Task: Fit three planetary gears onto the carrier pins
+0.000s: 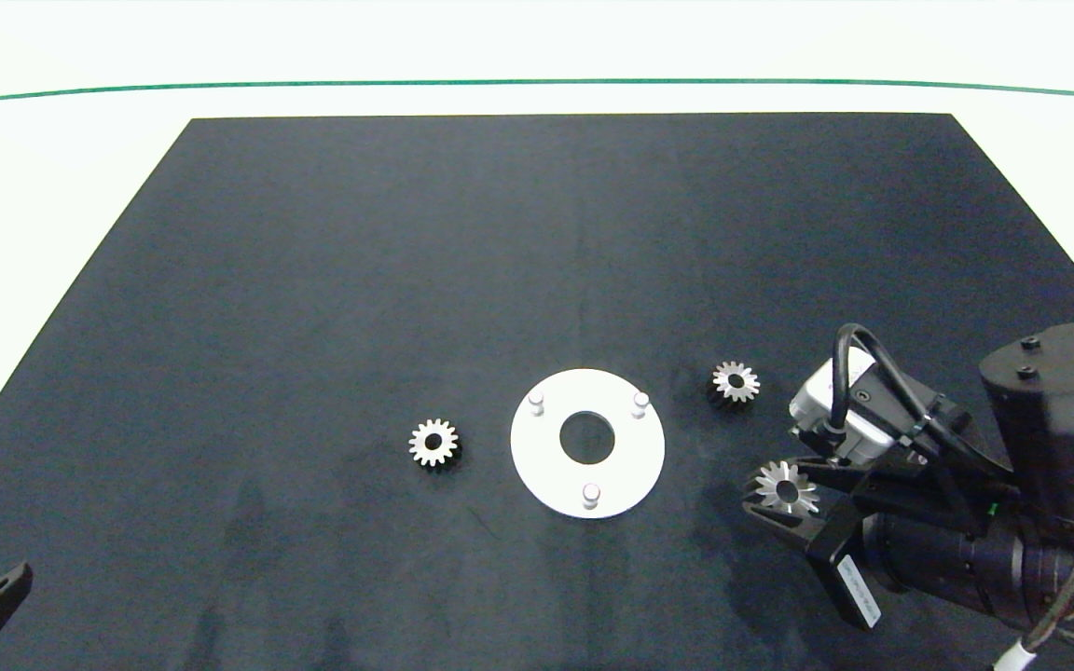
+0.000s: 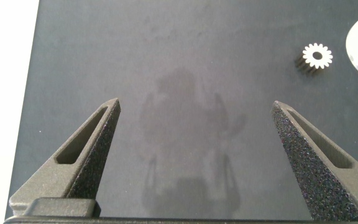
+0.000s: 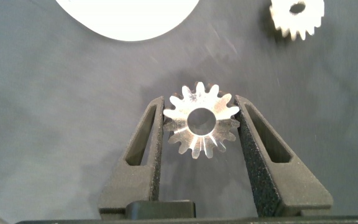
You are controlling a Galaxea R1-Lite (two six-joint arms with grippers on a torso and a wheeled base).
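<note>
Lying on black mat (image 1: 313,280): white disc (image 1: 546,471) w/ 3 pins (image 1: 590,491) in a triangle round big centre hole, all pins bare. Gear no. 1 (image 1: 433,443) flat on mat, left of disc, apart from it. Gear no. 2 (image 1: 736,381) right of disc, near its far-right pin. Gear no. 3 (image 3: 200,121) clamped between fingers of right gripper (image 3: 199,118), right of disc, nearer the front edge than no. 2. Left gripper (image 2: 196,127) at near-left corner of mat, fingers wide apart, nothing between them.
</note>
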